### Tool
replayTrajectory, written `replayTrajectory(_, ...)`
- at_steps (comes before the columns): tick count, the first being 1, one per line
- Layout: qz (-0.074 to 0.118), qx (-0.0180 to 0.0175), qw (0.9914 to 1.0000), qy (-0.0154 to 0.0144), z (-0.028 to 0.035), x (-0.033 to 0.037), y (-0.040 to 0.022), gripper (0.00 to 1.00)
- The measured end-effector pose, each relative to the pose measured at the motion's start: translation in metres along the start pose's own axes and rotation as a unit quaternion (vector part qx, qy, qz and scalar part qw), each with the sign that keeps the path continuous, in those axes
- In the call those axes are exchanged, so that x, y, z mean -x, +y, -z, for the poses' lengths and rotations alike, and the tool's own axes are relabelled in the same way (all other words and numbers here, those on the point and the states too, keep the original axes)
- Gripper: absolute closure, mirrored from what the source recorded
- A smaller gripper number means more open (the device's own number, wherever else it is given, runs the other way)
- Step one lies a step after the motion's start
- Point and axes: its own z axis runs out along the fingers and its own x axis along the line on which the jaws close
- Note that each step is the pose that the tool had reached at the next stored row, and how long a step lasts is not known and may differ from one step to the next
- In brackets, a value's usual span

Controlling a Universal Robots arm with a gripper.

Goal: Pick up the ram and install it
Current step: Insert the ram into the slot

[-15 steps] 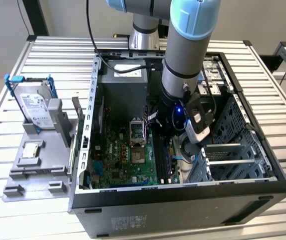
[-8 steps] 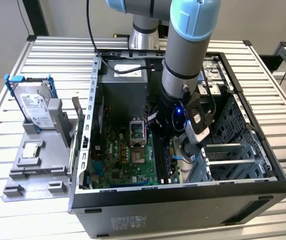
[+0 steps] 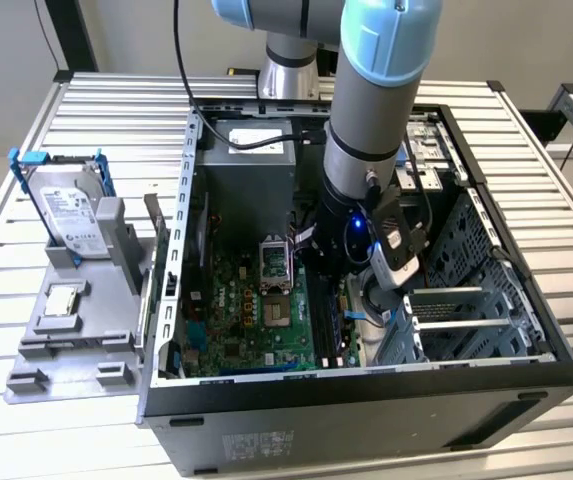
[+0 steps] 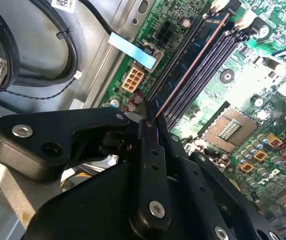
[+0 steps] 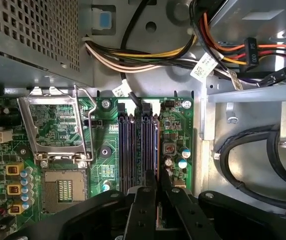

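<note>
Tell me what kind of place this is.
Probably a robotics lab or test bench for computer assembly: an open desktop computer case lies on a slatted metal table, its green motherboard exposed, with a hard drive parked in a grey fixture beside it.

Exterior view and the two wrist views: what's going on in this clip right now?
A robot arm reaches down into an open computer case lying on a slatted metal table. Its gripper is shut on the ram, a thin stick seen edge-on, held in line with the black memory slots on the green motherboard. The stick sits at or in the slot nearest the board's edge; whether it is fully seated cannot be told. A hard drive in a blue-handled bracket rests outside the case.
</note>
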Motion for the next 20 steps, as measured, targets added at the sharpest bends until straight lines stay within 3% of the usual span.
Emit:
replayTrajectory(3, 0.0, 0.0002, 1.0, 0.0001, -0.0008, 0.0, 0.0, 1.0)
replayTrajectory(7, 0.0, -0.0001, 1.0, 0.0002, -0.0066, -0.0001, 0.0, 1.0)
replayTrajectory(20, 0.0, 0.0, 1.0, 0.0013, -0.0067, -0.0001, 0.0, 1.0)
